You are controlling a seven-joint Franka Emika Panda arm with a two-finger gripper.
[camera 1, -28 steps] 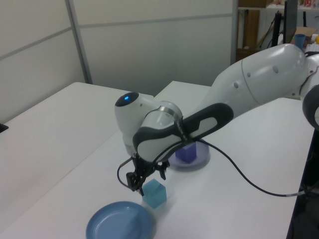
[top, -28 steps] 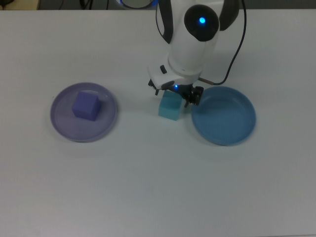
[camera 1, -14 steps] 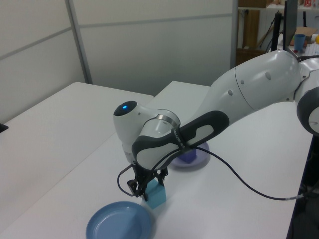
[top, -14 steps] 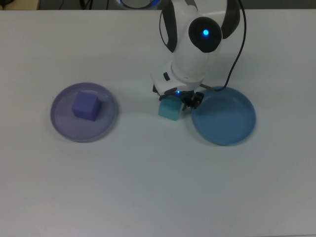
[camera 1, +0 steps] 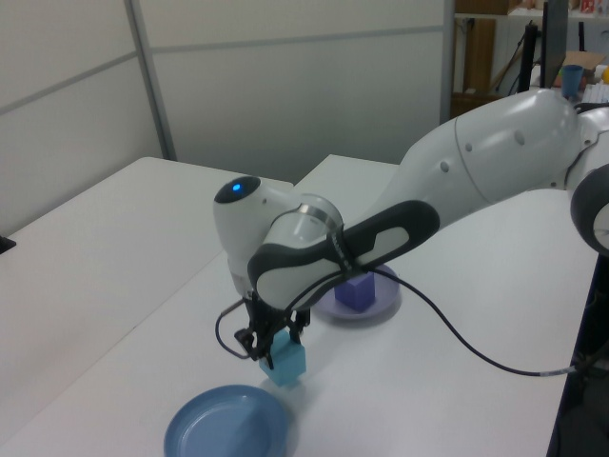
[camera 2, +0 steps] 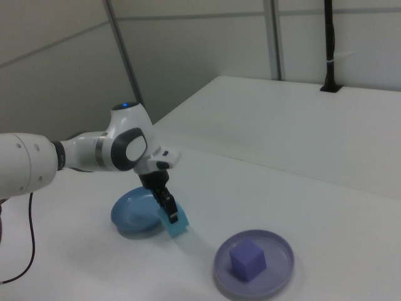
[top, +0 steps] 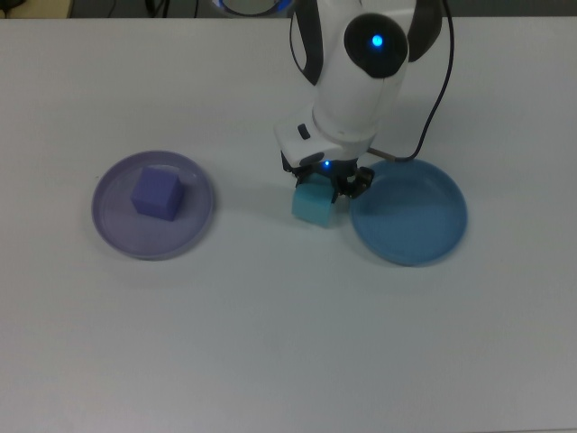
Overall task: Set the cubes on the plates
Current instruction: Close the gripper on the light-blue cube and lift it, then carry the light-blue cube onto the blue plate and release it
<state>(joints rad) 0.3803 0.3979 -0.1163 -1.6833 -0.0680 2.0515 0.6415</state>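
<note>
My gripper (top: 319, 188) is shut on the turquoise cube (top: 315, 207), which hangs slightly tilted just above the table beside the medium blue plate (top: 410, 216). In the left view the gripper (camera 1: 272, 347) holds the cube (camera 1: 285, 363) just beyond the far rim of that plate (camera 1: 224, 433). The purple-blue cube (top: 157, 192) rests on the pale lavender plate (top: 113, 236) at the top view's left. The right view shows the turquoise cube (camera 2: 176, 225), blue plate (camera 2: 128, 216), purple-blue cube (camera 2: 247, 261) and lavender plate (camera 2: 279, 248).
A black cable (top: 435, 86) loops from the arm down to the gripper. The white table (top: 270, 343) stretches wide around both plates. Grey wall panels stand behind the table in the left view.
The gripper dropped over the turquoise cube and shut on it, then rose a little; the cube now sits slightly closer to the blue plate and off the table.
</note>
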